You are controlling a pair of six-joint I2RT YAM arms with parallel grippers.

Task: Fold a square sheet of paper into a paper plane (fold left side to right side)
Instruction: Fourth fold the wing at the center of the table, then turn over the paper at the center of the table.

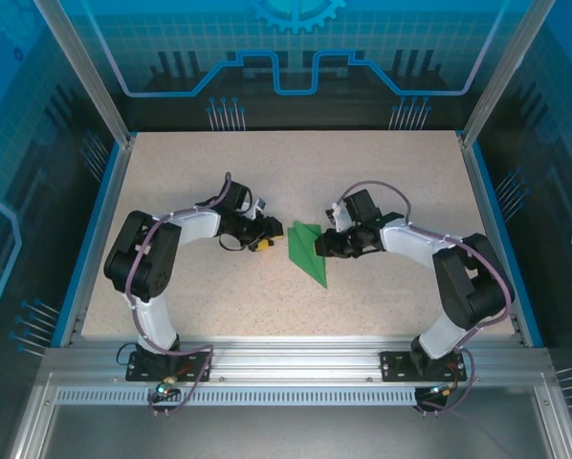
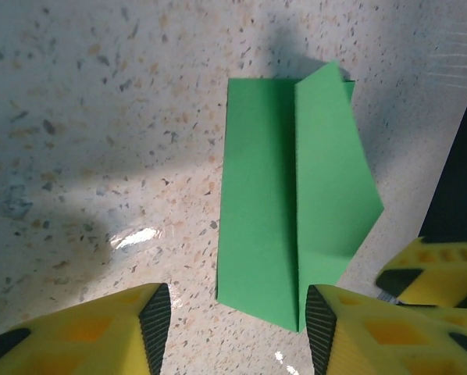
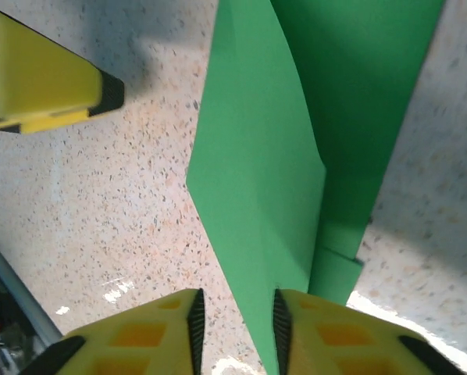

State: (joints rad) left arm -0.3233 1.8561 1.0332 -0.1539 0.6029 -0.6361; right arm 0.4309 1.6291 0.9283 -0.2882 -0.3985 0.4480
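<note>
Lying flat mid-table (image 1: 382, 182), between the 2 grippers: a part-folded green paper plane (image 1: 305, 251). Left gripper (image 2: 235, 312) jaws part open just short of its left edge, clamping nothing. Right gripper (image 3: 235, 316) jaws slightly apart, raised flap edge beside 1 finger (image 3: 284, 320); contact hard to judge. Far end cut off in the right wrist view.

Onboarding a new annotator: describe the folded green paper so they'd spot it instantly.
On the speckled beige table, go to the middle. Between the left pincer and the right pincer lies the folded green paper, a narrow shape tapering to a point toward the arm bases. It is the lone bright green thing among black-and-yellow hardware.
</note>
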